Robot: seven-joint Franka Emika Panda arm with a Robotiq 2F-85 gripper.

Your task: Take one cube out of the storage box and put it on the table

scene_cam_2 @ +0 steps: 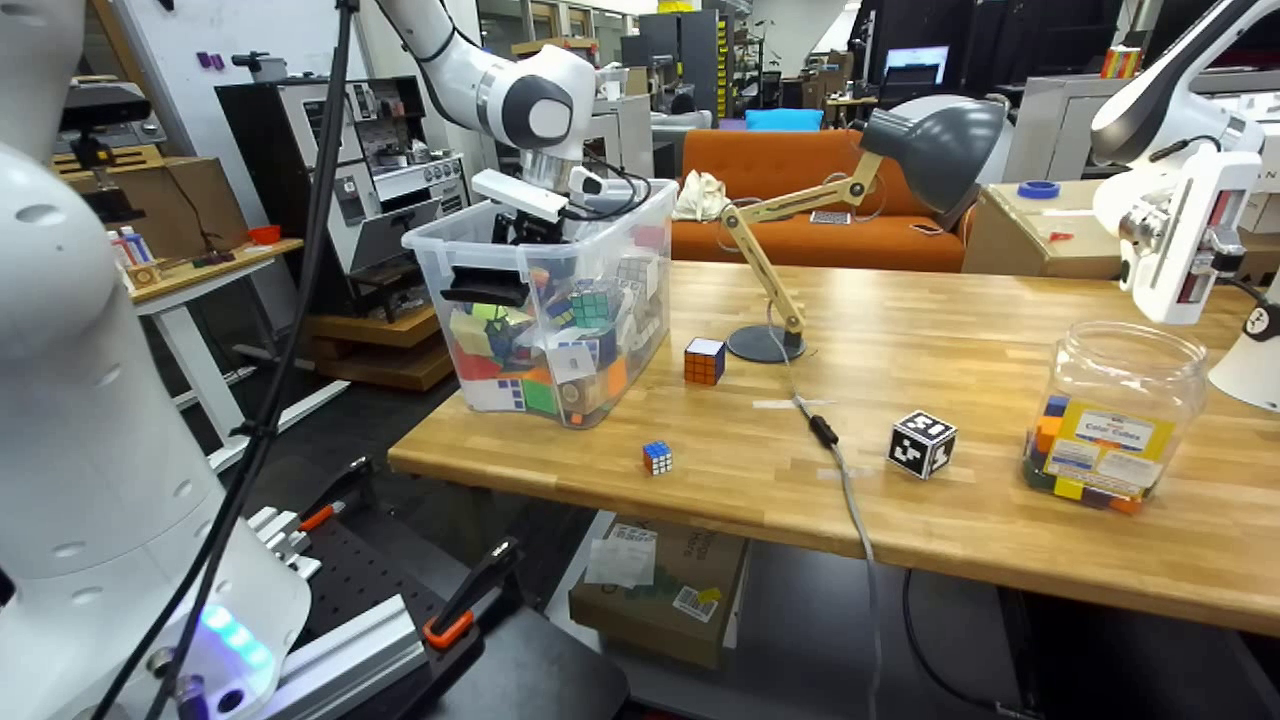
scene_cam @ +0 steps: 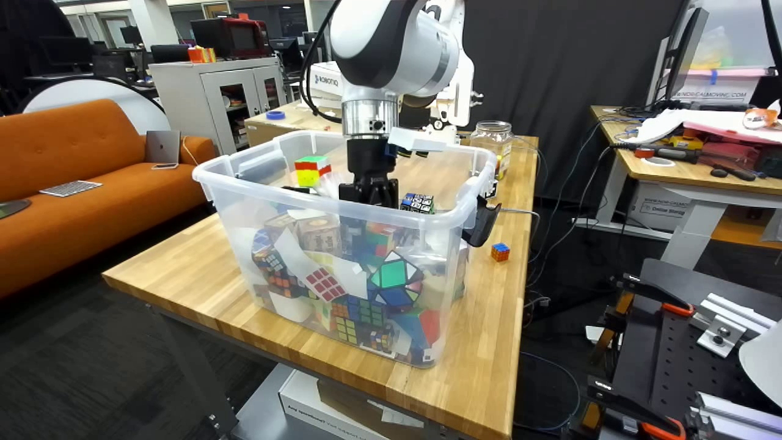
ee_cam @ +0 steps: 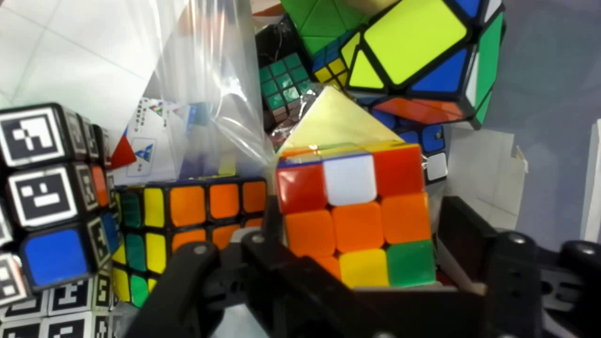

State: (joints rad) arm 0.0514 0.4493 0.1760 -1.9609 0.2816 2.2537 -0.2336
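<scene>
Down inside the storage box [scene_cam: 275, 190], the gripper [ee_cam: 362, 213] has its fingers [ee_cam: 462, 230] on either side of a multicoloured cube [ee_cam: 358, 225]; whether they press on it or only straddle it, I cannot tell. Around it lie an orange-and-yellow cube [ee_cam: 188, 206] just beside one finger, a black-and-white patterned cube [ee_cam: 42, 183], clear plastic wrap [ee_cam: 220, 84] and a bulky puzzle [ee_cam: 418, 47]. The box's rim rings the gripper. In both exterior views a small cube [scene_cam_2: 657, 458] sits near the edge of the table [scene_cam_2: 950, 330]. In an exterior view a larger cube [scene_cam_2: 705, 362] stands between box and desk lamp [scene_cam_2: 925, 150], whose cord [scene_cam_2: 823, 431] trails over the edge; open wood shows between lamp and jar [scene_cam_2: 1115, 430], around a marked cube [scene_cam_2: 922, 445].
</scene>
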